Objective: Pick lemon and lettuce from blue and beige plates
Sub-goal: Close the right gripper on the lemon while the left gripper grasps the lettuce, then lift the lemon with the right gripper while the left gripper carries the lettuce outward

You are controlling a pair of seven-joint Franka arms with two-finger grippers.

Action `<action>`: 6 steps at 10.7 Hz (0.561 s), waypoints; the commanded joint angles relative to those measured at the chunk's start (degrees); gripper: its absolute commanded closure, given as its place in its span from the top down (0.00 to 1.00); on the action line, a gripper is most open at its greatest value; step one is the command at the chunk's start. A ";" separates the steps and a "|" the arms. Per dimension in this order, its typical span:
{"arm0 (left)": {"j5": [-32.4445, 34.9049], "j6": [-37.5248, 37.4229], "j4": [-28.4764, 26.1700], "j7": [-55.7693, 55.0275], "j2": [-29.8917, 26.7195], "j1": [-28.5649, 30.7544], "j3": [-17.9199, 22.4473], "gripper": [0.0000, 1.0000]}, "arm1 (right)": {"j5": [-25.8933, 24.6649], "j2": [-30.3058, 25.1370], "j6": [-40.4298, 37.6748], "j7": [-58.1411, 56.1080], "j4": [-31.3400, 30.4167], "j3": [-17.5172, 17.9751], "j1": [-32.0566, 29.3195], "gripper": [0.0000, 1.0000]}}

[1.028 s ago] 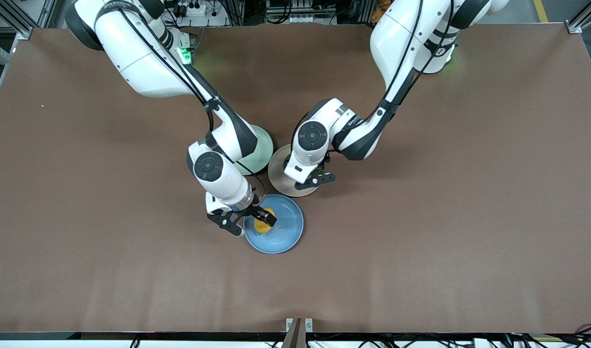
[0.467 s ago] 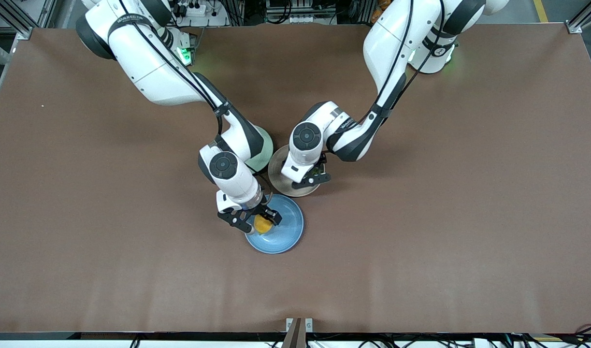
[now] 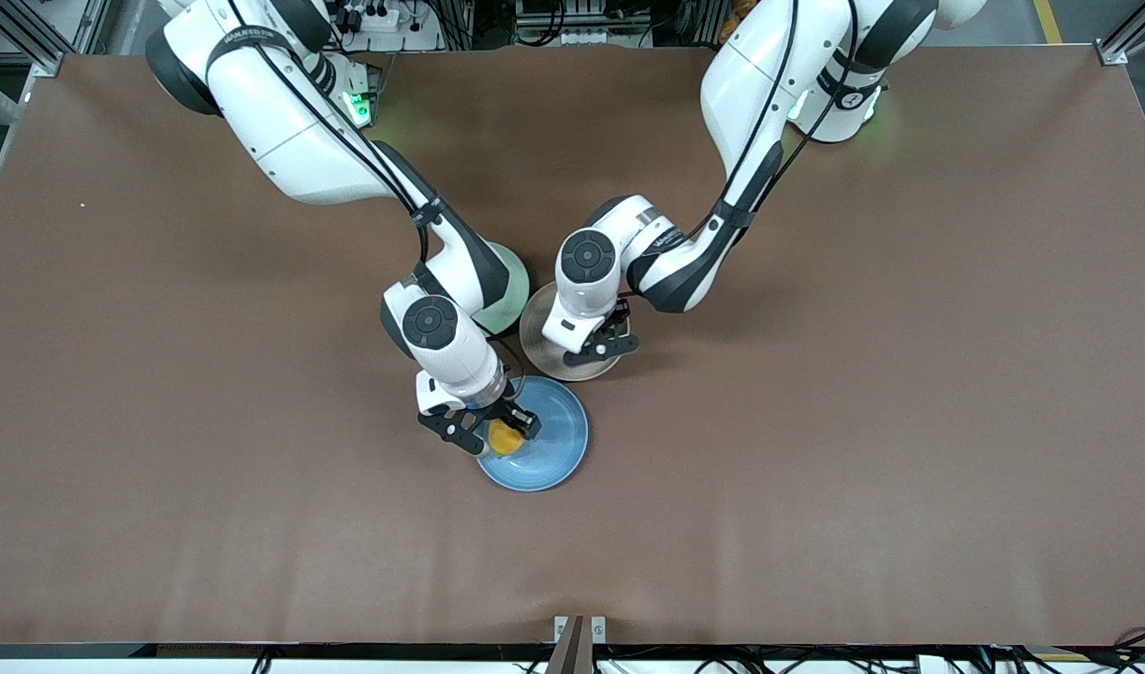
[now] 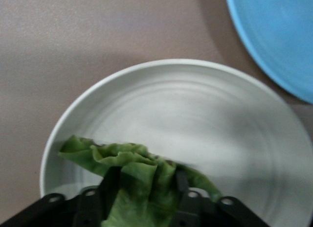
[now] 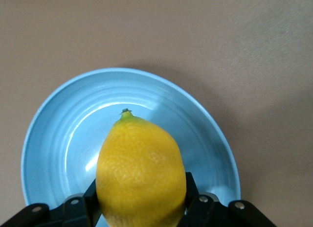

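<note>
My right gripper (image 3: 493, 432) is shut on the yellow lemon (image 3: 505, 438) at the edge of the sky blue plate (image 3: 555, 451) that lies toward the right arm's end. In the right wrist view the lemon (image 5: 142, 168) fills the gap between the fingers (image 5: 191, 190), with the blue plate (image 5: 58, 139) under it. My left gripper (image 3: 598, 343) is low over the beige plate (image 3: 537, 329) and closing on the wrinkled green lettuce (image 4: 142, 180). One end of the leaf trails on the beige plate (image 4: 205, 114). The left hand hides most of the lettuce in the front view.
A pale mint-green plate (image 3: 511, 278) lies farther from the front camera, beside the beige plate and partly under the right arm. The three plates sit close together mid-table. The blue plate's rim also shows in the left wrist view (image 4: 274, 36). Brown tabletop surrounds them.
My right gripper has shifted a little toward the left arm's end and closed its fingers on the lemon. My left hand has shifted slightly over the beige plate.
</note>
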 commanded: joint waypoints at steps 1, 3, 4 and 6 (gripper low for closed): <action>1.64 0.21 0.78 -2.25 0.21 -0.72 0.67 0.00 | -1.03 -3.47 -10.17 0.89 2.27 4.08 -4.36 0.22; 1.72 -0.23 0.60 -3.38 -0.84 -0.72 0.67 0.00 | -0.69 -6.11 -12.23 -1.46 1.76 4.09 -6.73 0.22; 1.72 -1.02 0.51 -3.39 -1.80 -0.63 0.59 0.00 | -0.77 -7.51 -15.80 -4.70 1.67 4.09 -8.14 0.22; 1.81 -7.23 0.60 -2.61 -5.66 -0.11 0.59 0.00 | -0.07 -11.63 -24.06 -15.66 -0.51 3.83 -11.74 0.23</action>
